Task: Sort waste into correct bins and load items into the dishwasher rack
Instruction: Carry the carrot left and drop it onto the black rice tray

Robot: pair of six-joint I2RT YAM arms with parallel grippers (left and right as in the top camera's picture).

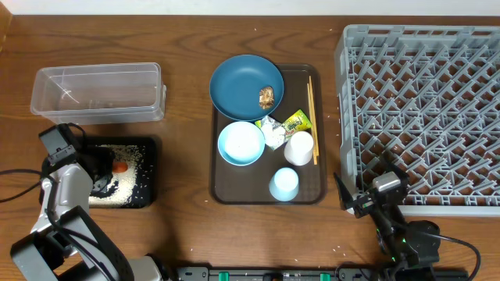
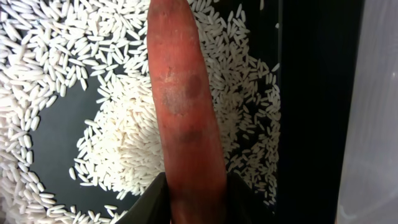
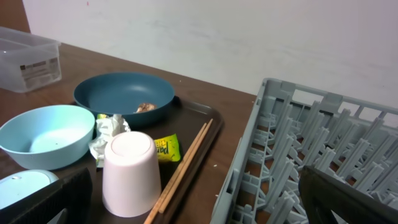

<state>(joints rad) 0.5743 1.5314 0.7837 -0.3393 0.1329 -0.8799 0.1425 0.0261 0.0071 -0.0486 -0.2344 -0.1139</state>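
Orange carrot (image 2: 183, 93) is the thing being sorted now. The left gripper (image 2: 198, 202) has it between its two fingers, which sit close on both sides of it and are open only a little. The carrot hangs just over the black tray (image 1: 148, 148), right above the white rice grains (image 2: 124, 149) spread inside the tray.

The step looks like dropping the carrot into its bin. Next the fingers need to open more so the carrot falls onto the rice. Then the arm must lift away from the black tray.

The left arm bends down over the black tray, with its gripper pointing at the tray floor. The right gripper (image 3: 205, 193) is far to the right of the black tray, beside the grey rack (image 1: 422, 117). Its fingers are spread wide and hold nothing.

More waste, a brown food lump (image 1: 267, 96), lies well to the right of the black tray. The clear tub (image 1: 98, 94) sits just behind the black tray.
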